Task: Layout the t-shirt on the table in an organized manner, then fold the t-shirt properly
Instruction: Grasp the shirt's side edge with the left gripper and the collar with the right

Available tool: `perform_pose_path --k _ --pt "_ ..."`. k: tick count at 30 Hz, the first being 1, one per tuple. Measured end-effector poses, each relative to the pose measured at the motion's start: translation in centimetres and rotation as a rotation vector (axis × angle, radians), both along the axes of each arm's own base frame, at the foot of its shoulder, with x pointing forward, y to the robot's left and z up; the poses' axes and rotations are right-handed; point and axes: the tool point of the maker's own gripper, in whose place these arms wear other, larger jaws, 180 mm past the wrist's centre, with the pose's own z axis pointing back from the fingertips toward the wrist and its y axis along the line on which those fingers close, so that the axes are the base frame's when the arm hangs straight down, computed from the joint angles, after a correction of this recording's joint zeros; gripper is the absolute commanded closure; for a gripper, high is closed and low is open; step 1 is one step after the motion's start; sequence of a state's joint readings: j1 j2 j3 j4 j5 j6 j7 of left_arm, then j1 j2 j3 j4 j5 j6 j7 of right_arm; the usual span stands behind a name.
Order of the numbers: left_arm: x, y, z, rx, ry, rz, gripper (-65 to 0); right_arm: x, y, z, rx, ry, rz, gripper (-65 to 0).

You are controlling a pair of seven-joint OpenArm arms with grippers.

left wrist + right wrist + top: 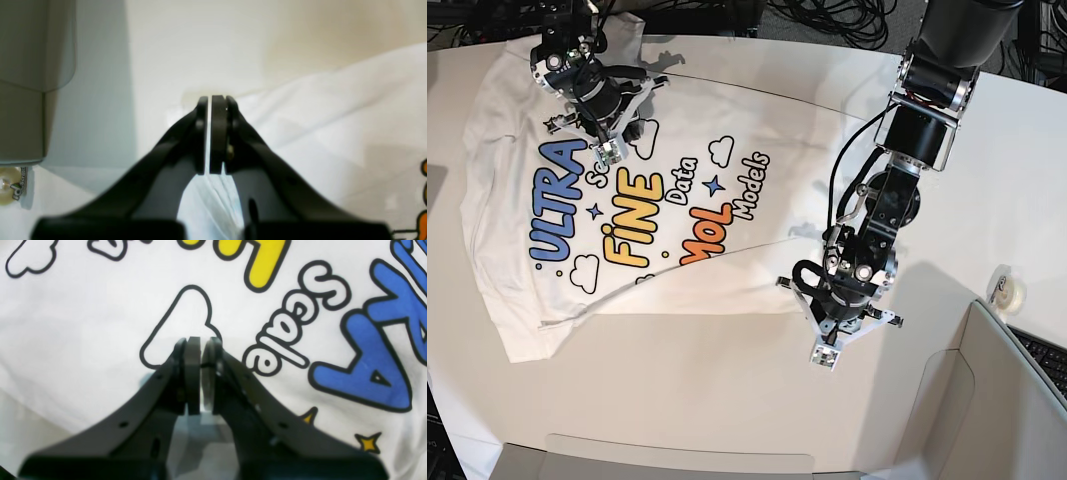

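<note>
The white t-shirt lies print side up on the left half of the off-white table. Its lower right part is folded over, with a plain white strip showing. My left gripper stands at the shirt's right edge. In the left wrist view, the left gripper is shut with nothing between the pads. My right gripper sits on the shirt's upper left, by the blue lettering. In the right wrist view, the right gripper is closed with none of the printed cloth in it.
A roll of tape lies at the table's right, also in the left wrist view as the tape roll. A grey-beige panel stands at lower right, close to the left arm. A keyboard sits at the far right and cables run along the back.
</note>
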State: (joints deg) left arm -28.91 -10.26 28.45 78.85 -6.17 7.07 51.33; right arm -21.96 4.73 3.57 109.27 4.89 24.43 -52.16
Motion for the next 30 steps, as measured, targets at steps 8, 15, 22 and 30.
perform_pose_path --k 8,15,22,30 --pt "-8.2 -0.6 -1.7 0.005 0.142 -0.038 -38.3 0.0 0.0 -0.2 0.001 0.004 -0.003 -5.0" --pt "-11.1 -1.9 -2.3 -0.062 0.141 -0.062 -35.7 0.7 0.1 -0.2 0.012 -0.005 -0.004 -5.0" --pt "-10.1 2.0 -4.7 -0.056 0.124 0.051 -35.6 0.8 0.1 -0.2 0.009 -0.005 -0.004 -5.0" --pt "-10.1 2.1 -6.2 -0.056 0.153 0.056 -35.6 0.8 0.1 -0.2 0.01 -0.005 -0.003 -5.0"
